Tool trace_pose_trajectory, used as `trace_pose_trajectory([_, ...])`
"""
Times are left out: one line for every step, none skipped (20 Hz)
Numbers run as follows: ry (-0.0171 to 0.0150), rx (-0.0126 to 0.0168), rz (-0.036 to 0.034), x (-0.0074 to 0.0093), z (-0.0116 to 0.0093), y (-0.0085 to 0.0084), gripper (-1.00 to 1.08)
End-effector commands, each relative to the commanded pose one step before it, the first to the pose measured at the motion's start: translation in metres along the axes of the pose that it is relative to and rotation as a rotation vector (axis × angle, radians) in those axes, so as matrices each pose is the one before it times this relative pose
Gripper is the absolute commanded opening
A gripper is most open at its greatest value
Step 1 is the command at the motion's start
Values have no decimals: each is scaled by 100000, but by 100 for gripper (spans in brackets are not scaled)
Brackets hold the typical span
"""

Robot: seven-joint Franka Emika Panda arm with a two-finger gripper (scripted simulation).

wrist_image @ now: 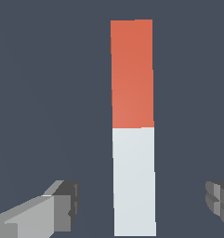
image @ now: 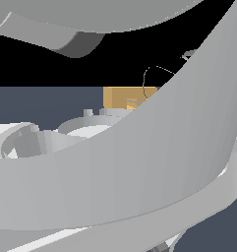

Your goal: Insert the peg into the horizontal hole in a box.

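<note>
Exterior view first: pale grey links of the arm point(image: 139, 167) fill most of the picture from the exterior view's left across to its right, one broad curved link sweeping up toward the upper right. Behind them, near the middle, a piece of the tan box point(image: 117, 96) shows above a grey rounded part of the arm, on a dark blue-grey counter point(image: 41, 103). A small lighter and darker notch at the box's lower edge may be the hole, but too little shows to tell. The peg and the end effector are hidden in this view.

Wrist view: one grey finger point(wrist_image: 57, 207) stands at one edge of the picture, then the peg point(wrist_image: 133, 125) lies flat on the counter point(wrist_image: 48, 83) between the fingers, then the other finger at the opposite edge. The end effector point(wrist_image: 141, 204) is spread wide, both fingers well apart from the peg, touching nothing. The peg's grey-white end lies between the fingers and its red-orange part reaches away from them.
</note>
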State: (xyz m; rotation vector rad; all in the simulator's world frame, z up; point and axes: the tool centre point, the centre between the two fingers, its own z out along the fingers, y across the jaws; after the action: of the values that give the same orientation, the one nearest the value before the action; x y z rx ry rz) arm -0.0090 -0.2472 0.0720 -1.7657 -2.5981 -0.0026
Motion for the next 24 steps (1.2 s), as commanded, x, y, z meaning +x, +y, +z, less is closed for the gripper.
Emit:
trace_pose_trajectory([-72, 59, -1210, -691, 266, -54, 100])
trace_pose_trajectory([-16, 27, -237, -170, 63, -13, 100])
trace_pose_trajectory([-12, 18, -168, -123, 43, -3, 100])
trace_pose_trajectory([-9, 12, -119, -75, 26, 9, 100])
trace_pose_trajectory([0, 0, 0, -71, 13, -21, 100])
trace_pose_trajectory([-6, 6, -68, 11, 4, 27, 100])
trace_pose_trajectory([20, 31, 265, 62, -14, -60, 100])
trace_pose_trajectory([0, 0, 0, -1, 36, -1, 100])
trace_pose_trajectory([0, 0, 0, -3, 108, -2, 100])
trace_pose_trajectory([0, 0, 0, -4, 179, -4, 100])
trace_pose_trajectory([0, 0, 0, -5, 250, -6, 100])
trace_pose_trajectory([-5, -10, -68, 26, 314, 24, 100])
trace_pose_trajectory([0, 0, 0, -6, 391, -10, 100])
trace_pose_trajectory([0, 0, 0, -6, 459, -13, 100])
trace_pose_trajectory([-4, -11, -68, 26, 519, 15, 100])
trace_pose_trajectory([0, 0, 0, -5, 585, -19, 100])
trace_pose_trajectory([0, 0, 0, -5, 544, -17, 100])
trace_pose_trajectory([-4, -11, -68, 25, 459, 19, 100])
trace_pose_trajectory([0, 0, 0, -10, 388, -7, 100])
trace_pose_trajectory([0, 0, 0, -13, 311, 0, 100])
trace_pose_trajectory([0, 0, 0, -18, 233, 7, 100])
trace_pose_trajectory([-7, -7, -68, 8, 149, 47, 100])
trace_pose_trajectory([0, 0, 0, -29, 80, 23, 100])
trace_pose_trajectory([0, 0, 0, -29, 12, 26, 100])
